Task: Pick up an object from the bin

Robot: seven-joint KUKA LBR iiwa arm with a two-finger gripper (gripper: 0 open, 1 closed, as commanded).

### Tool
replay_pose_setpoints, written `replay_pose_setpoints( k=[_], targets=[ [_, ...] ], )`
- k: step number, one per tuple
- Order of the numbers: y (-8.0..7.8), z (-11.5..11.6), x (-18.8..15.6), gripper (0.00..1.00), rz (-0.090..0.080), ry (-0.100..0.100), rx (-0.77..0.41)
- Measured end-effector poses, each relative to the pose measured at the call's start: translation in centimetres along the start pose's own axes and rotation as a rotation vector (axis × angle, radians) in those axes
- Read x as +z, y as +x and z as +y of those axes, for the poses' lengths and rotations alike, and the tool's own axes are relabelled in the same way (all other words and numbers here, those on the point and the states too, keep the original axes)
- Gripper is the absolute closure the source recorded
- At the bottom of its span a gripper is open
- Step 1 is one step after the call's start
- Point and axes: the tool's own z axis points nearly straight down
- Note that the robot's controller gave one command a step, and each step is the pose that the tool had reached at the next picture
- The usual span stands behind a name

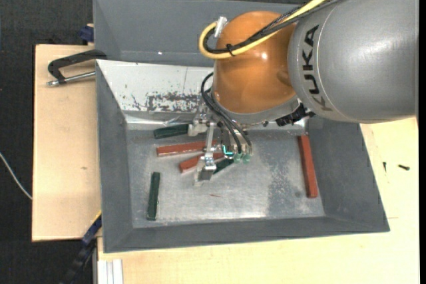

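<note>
– At the left of the bin, what do you read first?

– Item one, from my console: a lone dark green stick near the front-left corner, lying almost parallel to the left wall and well apart from everything else. Next to the right is a small group near the back wall. It has a second green stick, then a long red-brown stick just in front of it, both roughly crosswise. In front of those lies a short red stick, slightly tilted.

– And the hand?

– The hand sits low over the bin floor at the right end of that short red stick, which I take as the likely target. The stick runs away from the hand toward the left, its long axis close to crosswise and rising a little to the right. My next move turns on that relation: I judge a grip should close across the stick's narrow width, not along its length.

– Has it hold of anything?

– I cannot tell. How far open the hand is gets lost among cables beneath the orange cover. The stick's right end is hidden there too, so contact is uncertain. Farther right, a right-hand red stick lies along the right wall, well apart. The arm hides the back-right corner.
</note>
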Motion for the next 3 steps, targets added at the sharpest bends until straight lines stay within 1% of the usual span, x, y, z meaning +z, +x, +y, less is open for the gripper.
replay_pose_setpoints(
  k=[1,2,3],
  targets=[
    [-0.2,-0.1,-0.5,0.0,-0.009,-0.002,0.002],
    [-1.0,-1.3,4.2,0.0,-0.015,-0.002,-0.059],
    [-3.1,-1.1,10.8,0.0,-0.013,-0.001,-0.122]
  ],
)
